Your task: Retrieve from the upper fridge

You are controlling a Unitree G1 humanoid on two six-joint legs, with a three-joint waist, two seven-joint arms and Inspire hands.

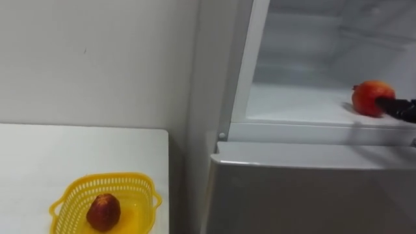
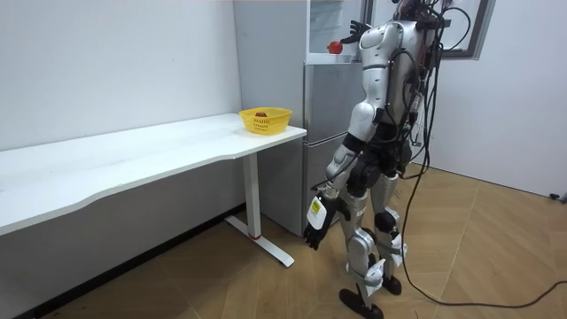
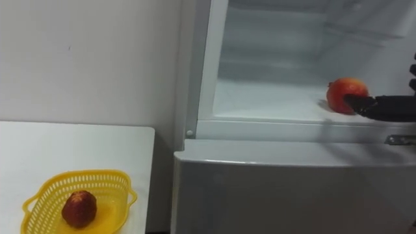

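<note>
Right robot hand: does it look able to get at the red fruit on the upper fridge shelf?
Likely yes. The right robot hand has a fingertip at the red fruit on the open upper fridge shelf, and nothing stands between them.

we see a red-orange pomegranate (image 1: pixel 370 96), black fingers (image 1: pixel 398 108), a white fridge (image 1: pixel 305 185). on the white desk (image 1: pixel 52 156), a yellow lattice basket (image 1: pixel 77 192) holds a dark red fruit (image 1: pixel 104 212).
</note>
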